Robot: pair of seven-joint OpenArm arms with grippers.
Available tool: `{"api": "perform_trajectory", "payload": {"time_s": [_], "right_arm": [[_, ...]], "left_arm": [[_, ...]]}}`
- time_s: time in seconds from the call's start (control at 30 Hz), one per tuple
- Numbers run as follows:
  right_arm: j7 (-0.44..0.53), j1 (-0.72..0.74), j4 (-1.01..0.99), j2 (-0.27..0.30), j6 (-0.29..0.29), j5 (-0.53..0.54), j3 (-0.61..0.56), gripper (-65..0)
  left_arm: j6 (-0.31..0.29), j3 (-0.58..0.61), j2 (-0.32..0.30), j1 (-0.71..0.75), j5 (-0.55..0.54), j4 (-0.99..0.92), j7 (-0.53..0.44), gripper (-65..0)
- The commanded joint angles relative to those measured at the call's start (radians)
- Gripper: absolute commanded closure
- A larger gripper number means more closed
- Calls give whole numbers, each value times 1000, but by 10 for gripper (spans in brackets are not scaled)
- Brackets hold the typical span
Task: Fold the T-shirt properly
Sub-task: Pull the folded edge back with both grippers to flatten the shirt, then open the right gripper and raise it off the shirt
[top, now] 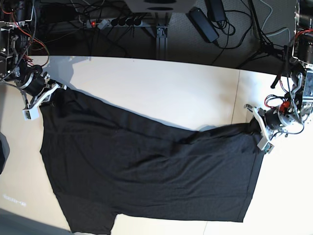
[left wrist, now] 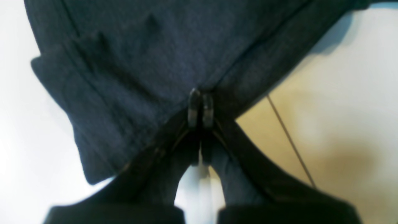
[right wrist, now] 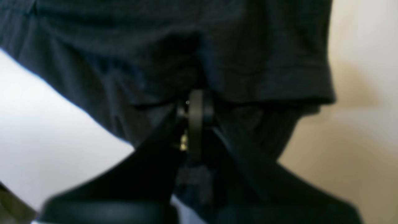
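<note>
While the shirt (top: 146, 171) lies spread across the pale counter (top: 161, 88), each pincer pinches one of its far corners: the left pincer (top: 259, 128) clamps the corner at the base view's right, the right pincer (top: 41, 95) the one at its left. Fabric between them sags in soft diagonal folds. Close up, the cloth is dark, matte knit with stitched hems (left wrist: 62, 90).

both wrist views blurred; t-shirt (top: 146, 166) bottom edge within the base view's frame
</note>
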Motion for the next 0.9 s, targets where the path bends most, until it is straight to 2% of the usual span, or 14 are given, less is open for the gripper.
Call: {"api": "perform_trajectory", "payload": {"time_s": [0.0,0.17,0.5,0.87], "right_arm": [[-23,-26,27,22,61,-5,20,0],[-26,-132,103,37,61,19,81,0],[-44,-269,180,39,61,48,167,0],[-40,-287,180,137,61,47,175,0]], "left_arm": [[-11,-29,-18,19,5,24,32,0],[-11,-132,-18,138,0,110,39,0],[-10,-208,-17,333,-7,276,49,0],[-11,-309,5,499,-32,405,53,0]]}}
